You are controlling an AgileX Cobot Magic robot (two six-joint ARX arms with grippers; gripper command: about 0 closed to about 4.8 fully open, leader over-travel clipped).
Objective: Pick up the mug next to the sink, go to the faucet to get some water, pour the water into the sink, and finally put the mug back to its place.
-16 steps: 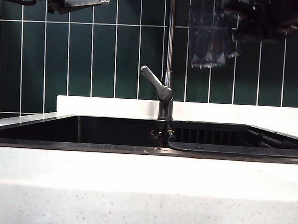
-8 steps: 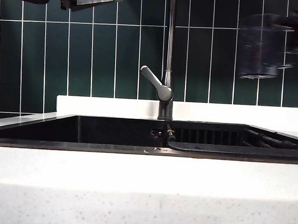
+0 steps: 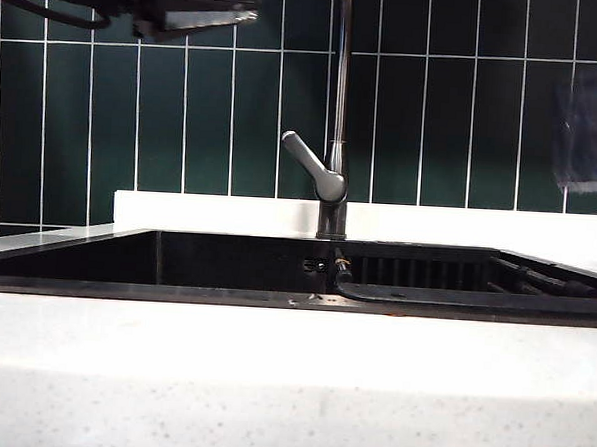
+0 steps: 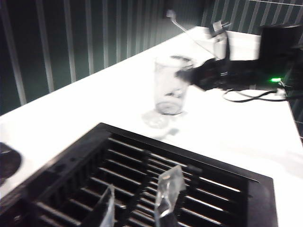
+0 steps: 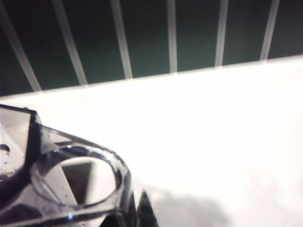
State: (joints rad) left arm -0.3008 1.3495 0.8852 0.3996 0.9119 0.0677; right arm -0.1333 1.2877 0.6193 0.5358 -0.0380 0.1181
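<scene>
The mug [image 3: 589, 129], clear faceted glass, hangs upright and blurred at the far right of the exterior view, above the counter. My right gripper [image 5: 137, 213] is shut on its rim wall [image 5: 75, 182]. The left wrist view shows the mug [image 4: 169, 86] a little above the white counter, with the right gripper [image 4: 201, 75] gripping it from the side. The faucet [image 3: 339, 105] rises behind the sink [image 3: 226, 265], its grey lever [image 3: 310, 164] angled left. My left gripper [image 3: 205, 8] is high at the top left, open and holding nothing, over the ribbed rack [image 4: 142, 175].
A white speckled counter [image 3: 290, 383] runs along the front, and a dark green tiled wall [image 3: 184, 107] stands behind. Beyond the mug, my black right arm, with a green light [image 4: 277, 56] and cables [image 4: 246, 94], reaches over the counter.
The right gripper has carried the mug to the right, away from the faucet, and somewhat lower. The left gripper has drifted slightly right at the top.
</scene>
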